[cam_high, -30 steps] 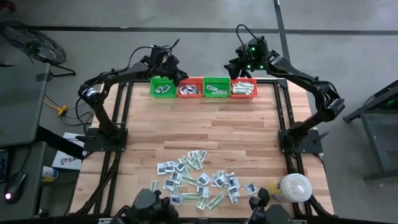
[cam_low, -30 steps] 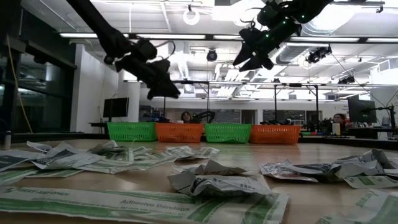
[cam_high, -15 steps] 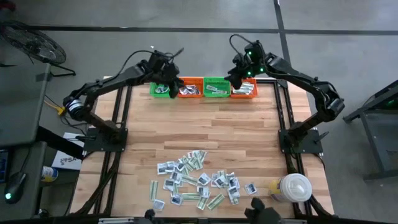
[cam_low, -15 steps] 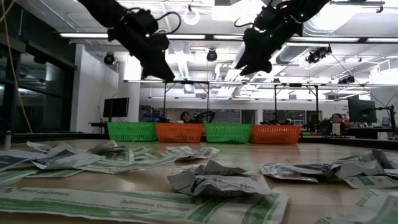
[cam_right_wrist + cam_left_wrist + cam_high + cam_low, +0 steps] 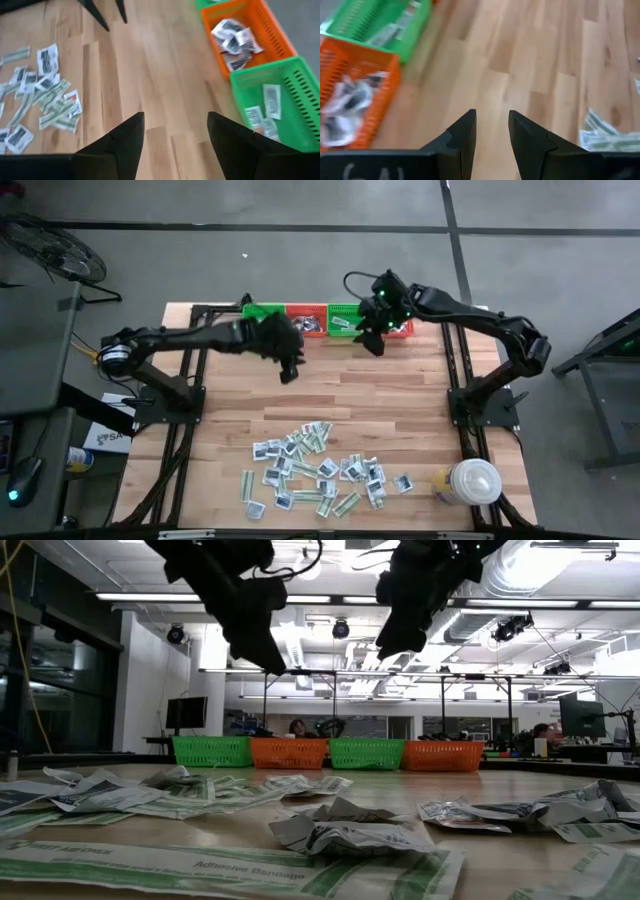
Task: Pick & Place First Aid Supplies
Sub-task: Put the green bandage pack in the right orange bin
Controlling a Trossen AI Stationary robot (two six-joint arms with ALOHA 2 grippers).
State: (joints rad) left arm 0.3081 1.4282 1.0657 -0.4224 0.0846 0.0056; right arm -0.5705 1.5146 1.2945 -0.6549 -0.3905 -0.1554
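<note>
The first aid supplies (image 5: 320, 470) lie as a loose heap of small white squares and pale-green strips on the near half of the wooden table; they also show in the low view (image 5: 340, 825) and the right wrist view (image 5: 42, 95). My left gripper (image 5: 290, 370) (image 5: 492, 122) hangs open over bare wood, nearer than the baskets. My right gripper (image 5: 372, 345) (image 5: 175, 125) hangs open just in front of the green basket (image 5: 275, 105). Neither has anything between its fingers.
A row of green and orange baskets (image 5: 325, 320) stands along the far edge, with packets inside them (image 5: 232, 40). A big white round lidded container (image 5: 472, 480) stands at the near right corner. Bare wood (image 5: 330, 395) lies between the baskets and the heap.
Both grippers have left the baskets and come toward the table's near edge, over the bare wood. The left has swung farther. Both have tipped and rolled. Their openings look unchanged. The packets have not moved.
</note>
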